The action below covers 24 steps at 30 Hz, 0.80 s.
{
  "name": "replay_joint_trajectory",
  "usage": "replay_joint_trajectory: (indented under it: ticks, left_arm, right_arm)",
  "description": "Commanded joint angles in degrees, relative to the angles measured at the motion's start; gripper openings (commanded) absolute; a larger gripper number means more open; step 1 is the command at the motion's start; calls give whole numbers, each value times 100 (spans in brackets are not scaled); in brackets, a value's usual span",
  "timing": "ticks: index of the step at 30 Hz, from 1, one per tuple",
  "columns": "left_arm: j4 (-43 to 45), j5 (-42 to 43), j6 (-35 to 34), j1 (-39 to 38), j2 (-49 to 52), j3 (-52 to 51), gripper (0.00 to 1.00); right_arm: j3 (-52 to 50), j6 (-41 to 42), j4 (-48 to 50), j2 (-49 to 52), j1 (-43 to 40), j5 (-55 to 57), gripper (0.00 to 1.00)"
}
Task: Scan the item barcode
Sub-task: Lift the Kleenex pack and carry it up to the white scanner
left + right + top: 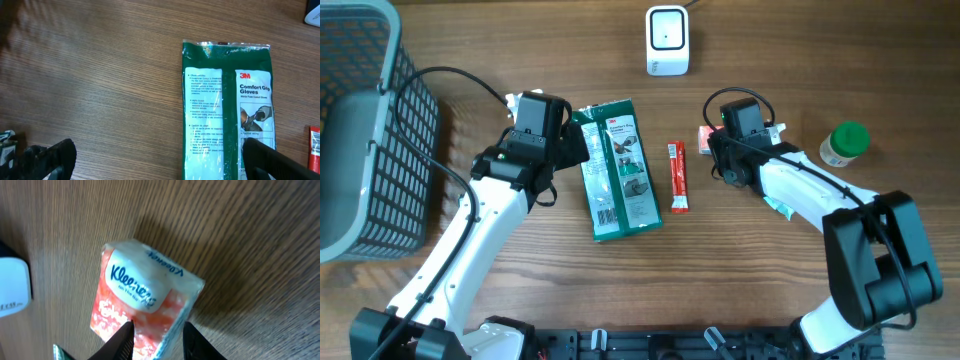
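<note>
A red-and-white Kleenex tissue pack (142, 297) sits between the tips of my right gripper (159, 341), tilted and casting a shadow on the wood. The jaws are partly open around its lower corner. From overhead the pack (706, 133) peeks out beside the right gripper (717, 150). The white barcode scanner (667, 40) stands at the table's far edge, and its corner (12, 287) shows in the right wrist view. My left gripper (160, 162) is open wide, well above the left side of a green 3M gloves pack (227, 110), which lies flat.
A red sachet (677, 177) lies between the gloves pack (620, 170) and the right arm. A green-capped bottle (844, 143) stands at the right. A grey wire basket (360, 130) fills the left edge. A small teal packet (778, 207) lies under the right arm.
</note>
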Motion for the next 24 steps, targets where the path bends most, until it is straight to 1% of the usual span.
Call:
replay_joint_trajectory:
  ticks: [1, 3, 5, 6, 7, 10, 13, 14, 15, 16, 17, 19, 21, 24]
  left_arm:
    - [22, -46, 66, 33, 11, 44, 100]
    - [22, -46, 66, 33, 11, 44, 100]
    - [22, -46, 66, 33, 11, 44, 100]
    - [22, -46, 66, 33, 11, 44, 100]
    - [22, -48, 66, 33, 11, 44, 100]
    - [22, -46, 66, 33, 11, 44, 100]
    - [20, -46, 66, 33, 11, 44, 100]
    - [22, -46, 66, 33, 11, 44, 100]
    - [22, -46, 66, 33, 11, 44, 100]
    - [22, -46, 66, 33, 11, 44, 100]
    - [22, -46, 66, 33, 11, 44, 100]
    - [22, -46, 66, 33, 11, 44, 100]
    - [22, -46, 66, 33, 11, 44, 100]
    - [22, -46, 66, 33, 11, 44, 100]
  right_arm:
    - [-46, 293, -7, 321, 17, 219, 32]
    - [-46, 302, -4, 466, 20, 214, 31]
    - [-46, 293, -4, 592, 17, 221, 26]
    - [-46, 254, -17, 634, 17, 227, 19]
    - [-46, 190, -72, 638, -2, 245, 5]
    - [-46, -273, -142, 529, -111, 214, 5]
    - [-46, -1283, -142, 223, -291, 129, 4]
    - [-46, -2330, -166, -122, -468, -162, 4]
    - [-46, -2761, -173, -278, -551, -367, 4]
    - [-46, -3289, -177, -494, -669, -730, 4]
    - [-46, -3899, -175, -754, -828, -1272, 4]
    - [-46, -4868, -175, -1174, -1158, -2334, 4]
    - [-46, -5525, -214, -1488, -1506, -3429, 4]
    - [-46, -6279, -404, -1799, -2179, -5613, 4]
